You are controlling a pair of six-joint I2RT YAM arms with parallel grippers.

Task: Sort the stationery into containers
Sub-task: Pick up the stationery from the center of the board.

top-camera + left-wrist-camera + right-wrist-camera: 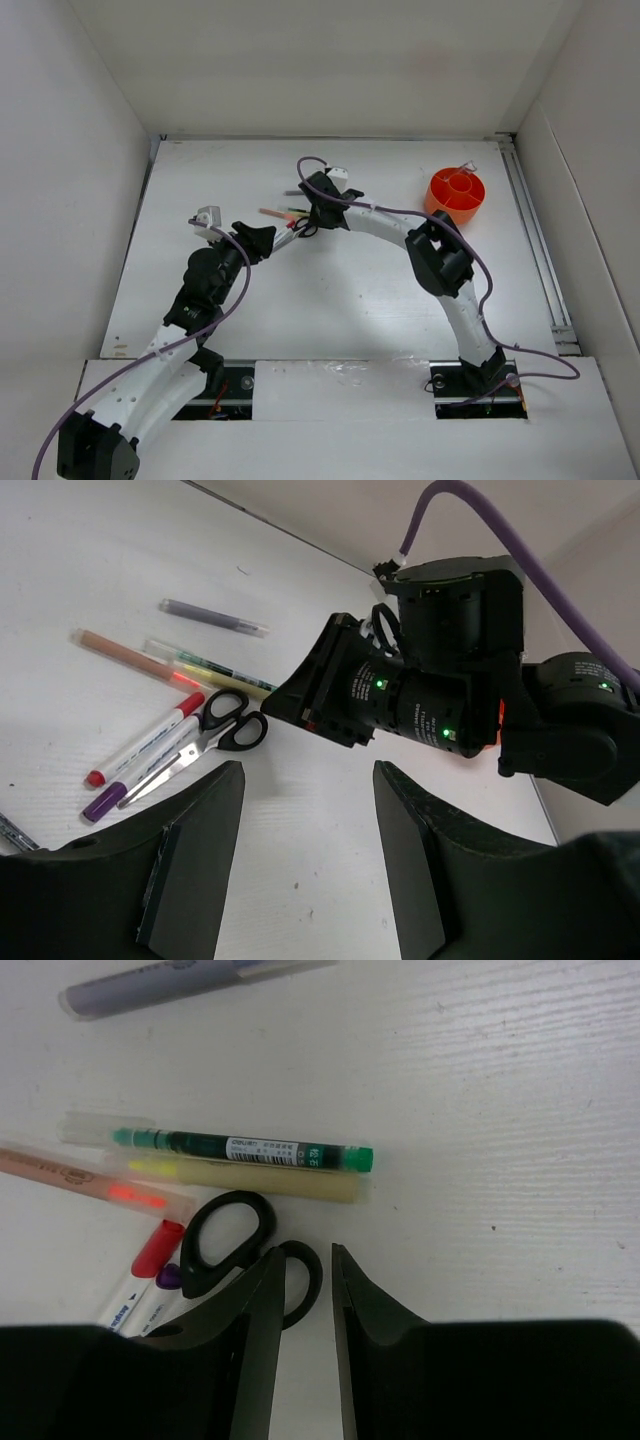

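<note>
Several stationery pieces [283, 212] lie clustered mid-table in the top view, well apart from the orange organiser [456, 195] at far right. The left gripper [265, 238] and right gripper [312, 215] both sit close by the cluster. Left wrist view: left gripper [305, 860] jaws wide, nothing between them, short of the scissors [222, 730]. Purple-capped marker [150, 742] lies beside the blades, grey stick [212, 617] farthest off. Right wrist view: right gripper [305, 1290] jaws parted by a narrow gap, nothing clamped, poised over the rim of the scissors' [225, 1245] smaller handle loop; contact cannot be told. Green pen [250, 1147] and yellow highlighter [270, 1180] lie touching, side by side. Judgement: scissors stiff, the heaviest piece, flat on the table, so pinch the hard loop rim, not the thin blades. Pens light, smooth and apt to roll, so take them mid-barrel.
</note>
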